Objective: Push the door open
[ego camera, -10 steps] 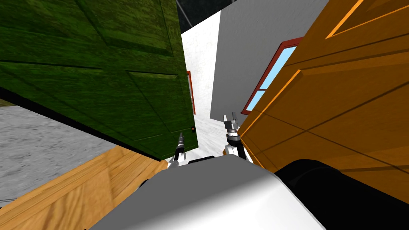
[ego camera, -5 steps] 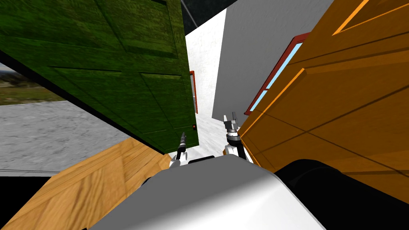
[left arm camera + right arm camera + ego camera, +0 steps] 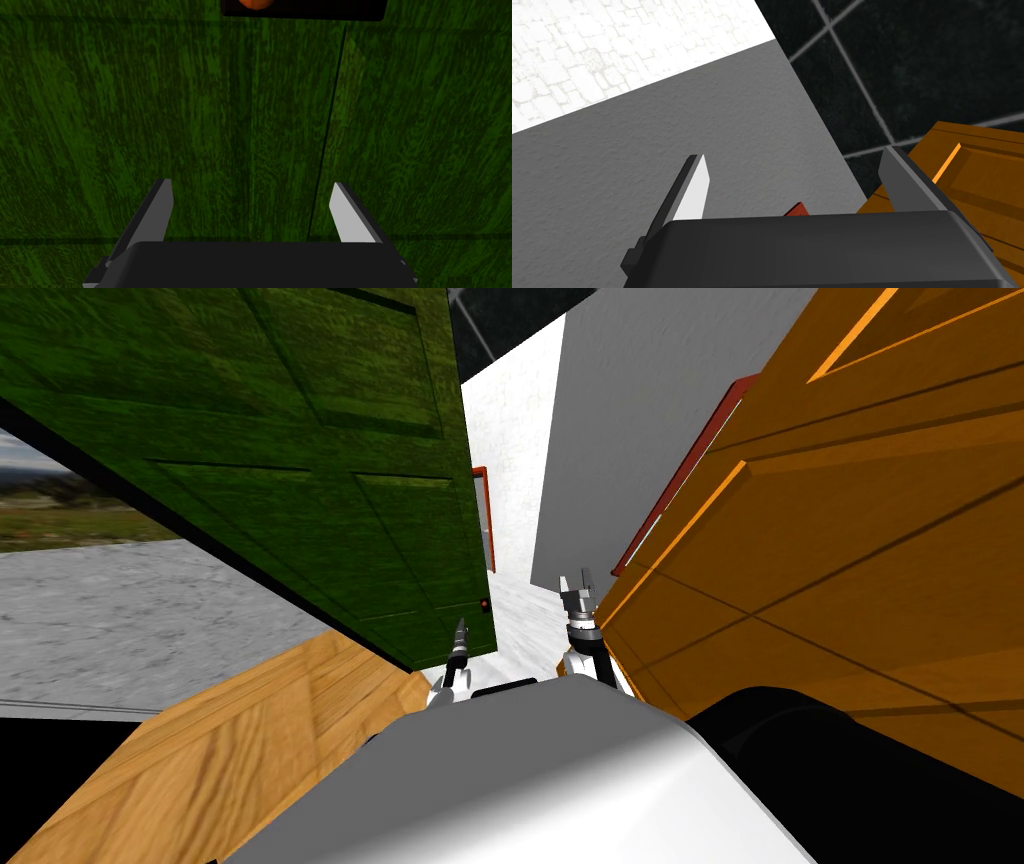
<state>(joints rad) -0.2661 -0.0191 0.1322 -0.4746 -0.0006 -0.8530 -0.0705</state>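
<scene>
The green panelled door [image 3: 300, 468] stands swung away on my left, its free edge near the middle of the head view. My left gripper [image 3: 461, 628] is right at its lower corner, just below a small dark plate with an orange knob [image 3: 485, 607]. In the left wrist view the door's green face [image 3: 200, 125] is close ahead, the left gripper [image 3: 250, 197] is open with nothing between its fingers, and the orange knob [image 3: 255, 3] sits beyond the fingertips. My right gripper [image 3: 576, 586] is raised beside an orange wooden door [image 3: 850, 548]; it stands open [image 3: 797, 172] and empty.
The orange wooden door fills the right side, close to my right arm. Between the two doors a white floor strip [image 3: 515, 618] leads to a grey wall [image 3: 640, 408] and a red-framed window [image 3: 690, 478]. Wooden flooring [image 3: 240, 738] lies at lower left, grey ground [image 3: 120, 618] beyond it.
The green door has shifted slightly to the right in the head view, baring more grey ground and grass behind it. My left gripper has followed its lower corner slightly. The right arm stays put.
</scene>
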